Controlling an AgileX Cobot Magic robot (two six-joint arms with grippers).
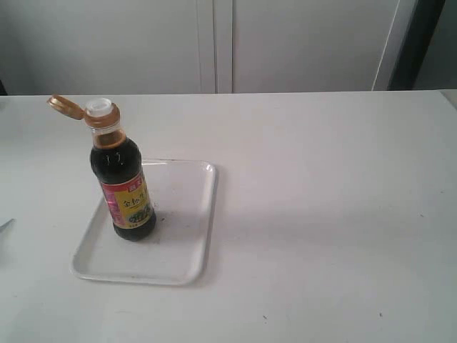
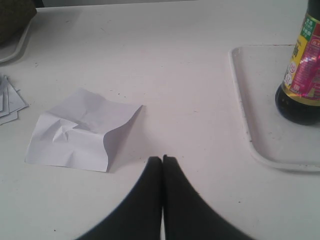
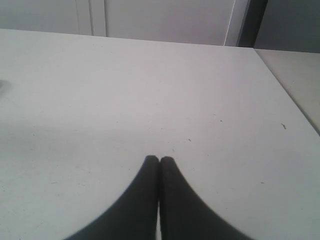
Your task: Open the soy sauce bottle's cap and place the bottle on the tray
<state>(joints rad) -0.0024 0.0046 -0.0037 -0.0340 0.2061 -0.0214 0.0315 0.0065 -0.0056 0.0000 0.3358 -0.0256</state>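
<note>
A plain white tabletop [image 1: 321,214] is spreading out under both my arms, bare over most of its width. Nearest to me, my left pincer [image 2: 162,159] is hanging over that surface with its black fingers almost shut, and my right pincer [image 3: 159,160] is doing the same over its own side, closed and empty. Just beyond the left one, a crumpled square sheet of white paper [image 2: 80,132] is lying loose on the table.

Further on, the flat white rectangular plastic tray [image 1: 193,236] with its low rim is sitting on the table, and the small clear soy sauce bottle of dark liquid [image 1: 125,179], red-and-yellow label facing out, is standing upright inside it, towards the tray's left side in the exterior view. Its orange-brown flip-top cap [image 1: 64,106] is hanging back on its hinge, leaving the white spout [image 1: 100,107] uncovered. Pale cabinet panels [image 1: 285,43] are closing off the far end.

I am judging the job as good as done. The bottle is tall, narrow and open, so I am planning any withdrawal wide of the tray, lifting before swinging.
</note>
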